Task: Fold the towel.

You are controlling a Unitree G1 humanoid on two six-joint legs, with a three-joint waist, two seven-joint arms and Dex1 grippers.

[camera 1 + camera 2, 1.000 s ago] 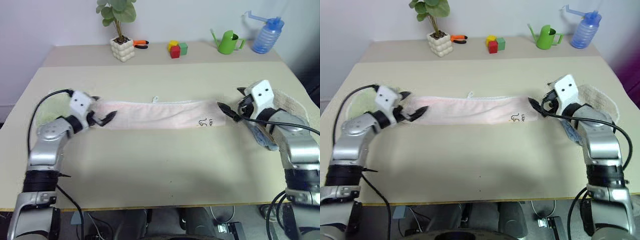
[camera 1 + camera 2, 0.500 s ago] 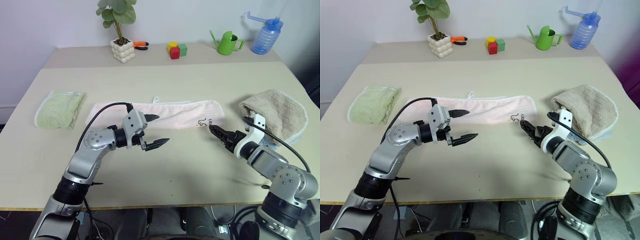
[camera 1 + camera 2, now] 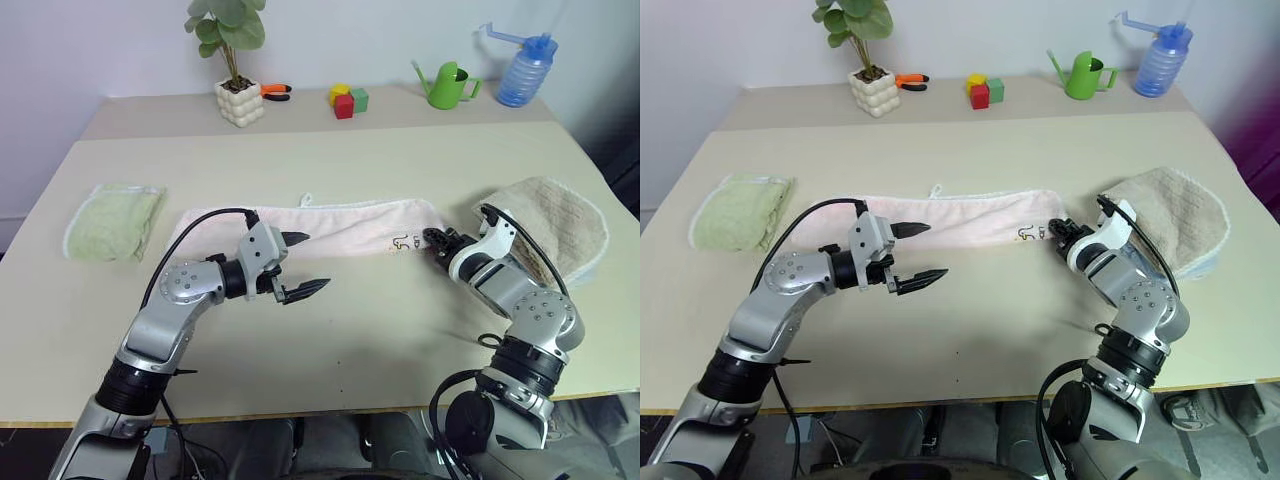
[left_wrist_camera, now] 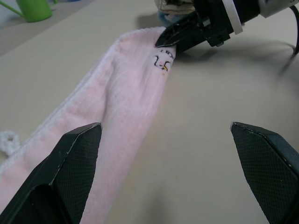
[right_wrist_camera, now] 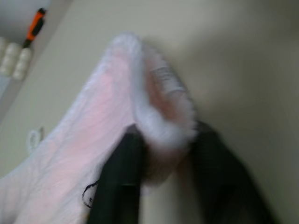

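While the towel (image 3: 330, 228) lies as a long pink strip across the middle of the table (image 3: 340, 330), its right end is pinched between the closed fingers of the right gripper (image 3: 437, 240), probably so that end can be carried over the rest for the next fold. Over the strip's left half, the left gripper (image 3: 300, 265) hovers with its fingers spread wide and nothing between them, likely ready to pin or lift that side. From the right wrist, the pink edge (image 5: 163, 130) bunches between two black fingers (image 5: 119, 182), a grip the head views leave too small to read.
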